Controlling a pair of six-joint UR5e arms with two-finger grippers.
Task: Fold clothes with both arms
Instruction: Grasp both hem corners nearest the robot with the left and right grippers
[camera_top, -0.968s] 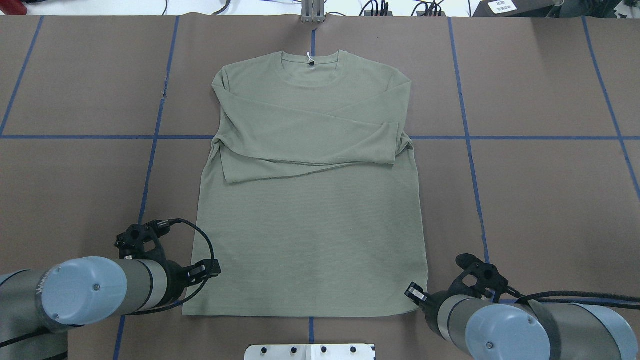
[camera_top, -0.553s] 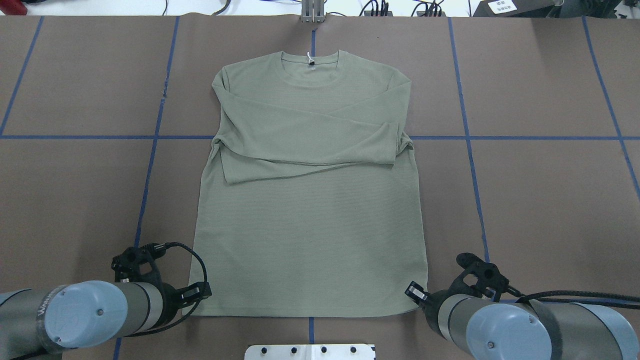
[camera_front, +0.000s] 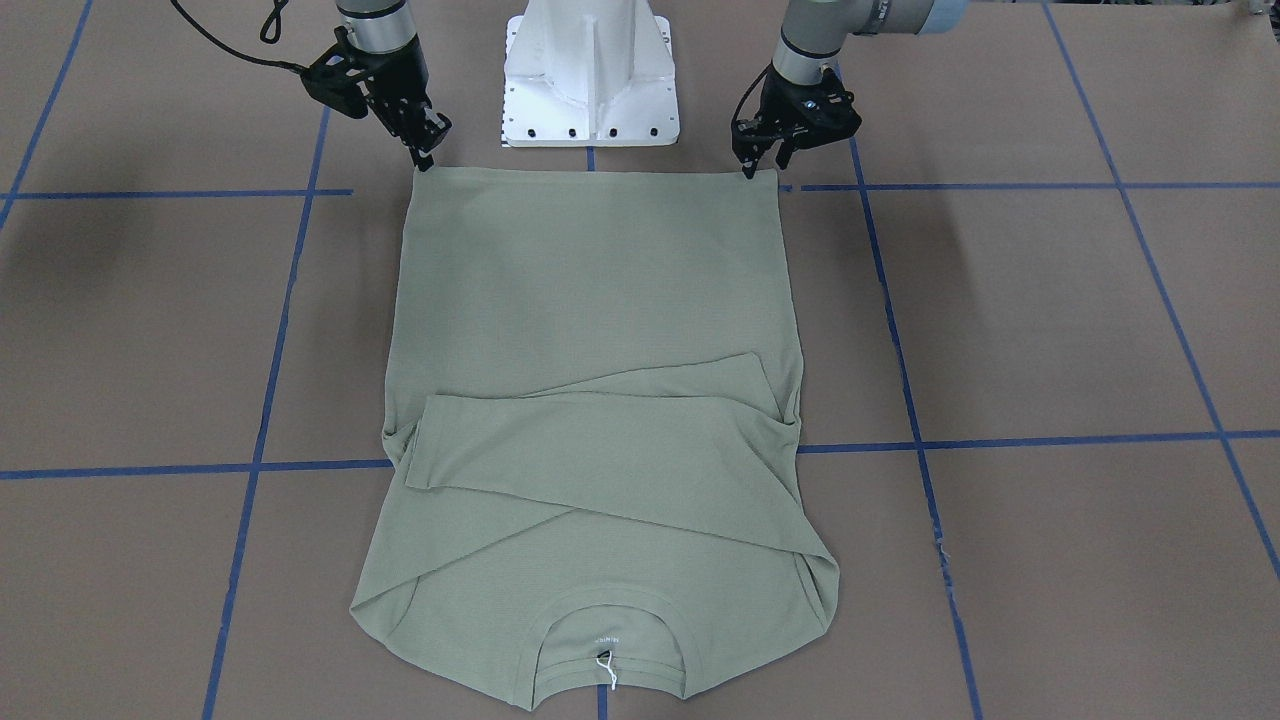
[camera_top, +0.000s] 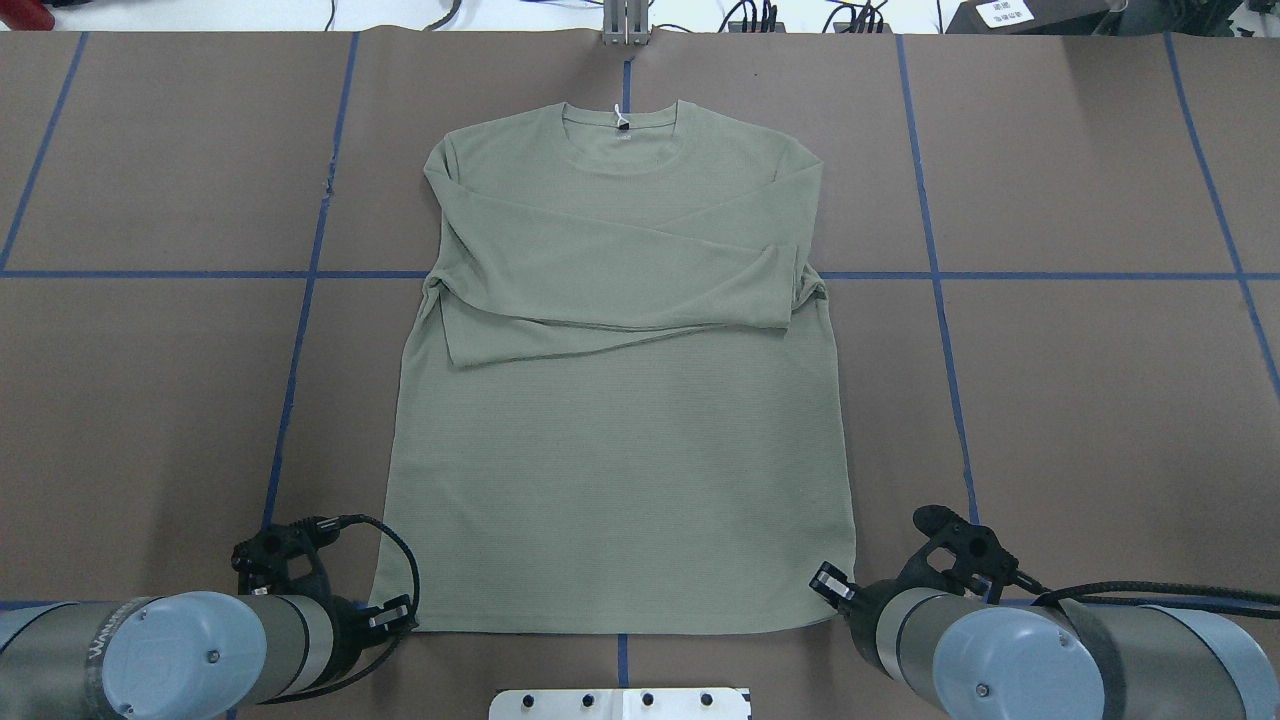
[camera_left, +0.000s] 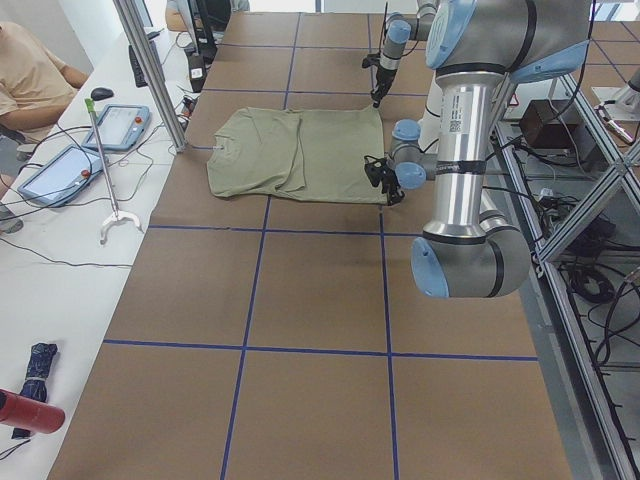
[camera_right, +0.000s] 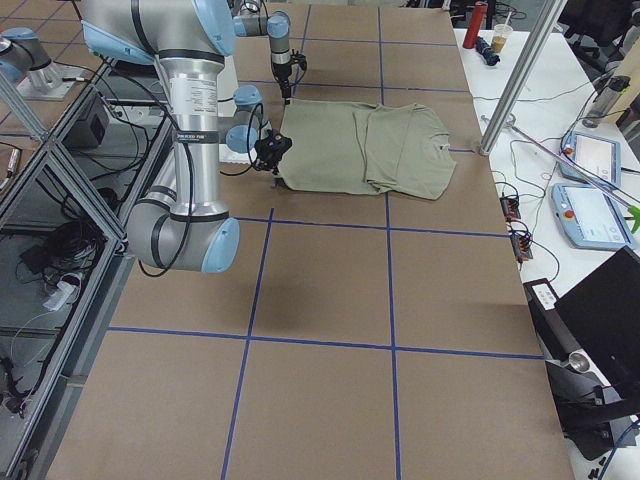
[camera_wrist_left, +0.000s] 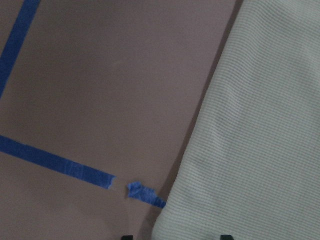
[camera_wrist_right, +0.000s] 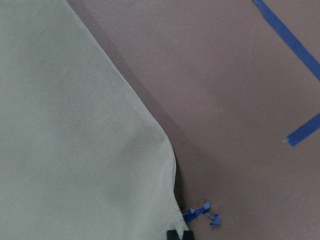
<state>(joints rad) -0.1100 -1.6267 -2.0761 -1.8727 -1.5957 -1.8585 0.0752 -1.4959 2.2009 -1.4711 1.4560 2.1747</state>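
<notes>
Closest to the robot, the white pedestal base (camera_front: 590, 70) stands at the table's (camera_top: 1100, 400) near edge, with an arm reaching down on either side of it. The left gripper (camera_front: 763, 166) is at the left hem corner of the sage-green shirt (camera_top: 620, 450). Its jaws are spread, and in the left wrist view the two fingertips (camera_wrist_left: 127, 236) straddle that corner without clamping it. The right gripper (camera_front: 426, 160) is at the right hem corner, and the right wrist view shows its jaws drawn together, pinching the corner of the fabric.

The shirt lies flat, front up, in the middle of the brown table, with its hem towards the robot. Blue tape lines (camera_top: 300, 330) run along both sides of it. Further out, both sleeves (camera_top: 610, 290) are folded across the chest, one over the other. Farthest away is the round neckline (camera_top: 620, 125), with a white tag string (camera_top: 617, 110) at the collar.
</notes>
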